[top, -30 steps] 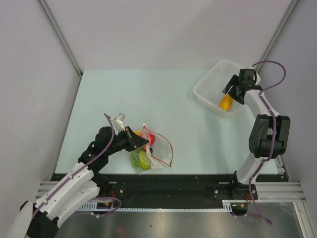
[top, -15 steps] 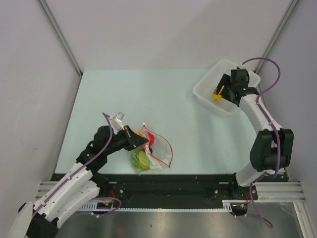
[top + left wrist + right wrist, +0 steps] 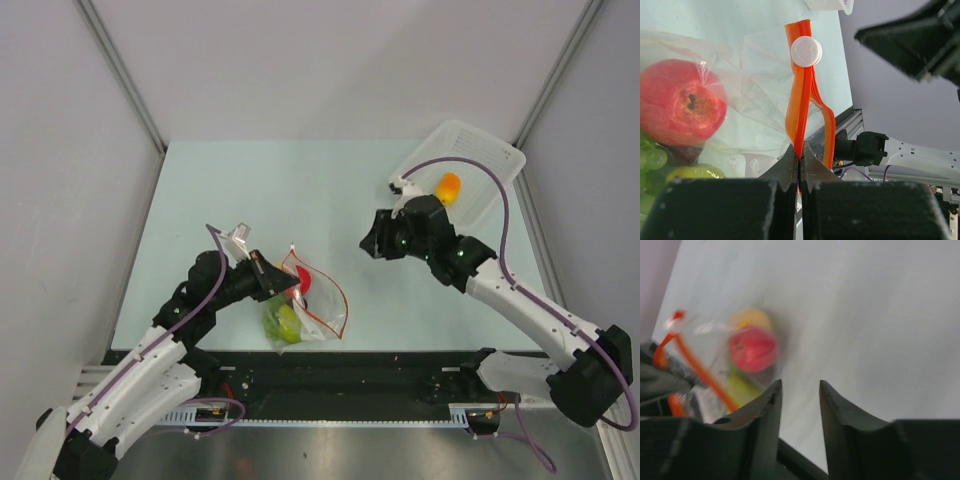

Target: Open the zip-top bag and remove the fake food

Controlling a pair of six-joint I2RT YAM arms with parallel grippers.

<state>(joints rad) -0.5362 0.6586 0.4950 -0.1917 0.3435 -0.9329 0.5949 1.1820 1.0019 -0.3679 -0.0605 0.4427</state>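
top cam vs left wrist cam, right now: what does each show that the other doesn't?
Only top: the orange fruit lying in the white basket.
Only left wrist: the white slider on the zip strip, and the left gripper close up, jaws shut on that strip further along.
Both: the clear bag, with the red apple and green fruit inside it.

We list, near left: zip-top bag (image 3: 324, 300) holding red apple (image 3: 306, 283) and green fruit (image 3: 287, 322), left gripper (image 3: 281, 281) at its left edge. Far right: white basket (image 3: 482, 150) containing orange-yellow fruit (image 3: 449, 186). Right gripper (image 3: 371, 243) between them.
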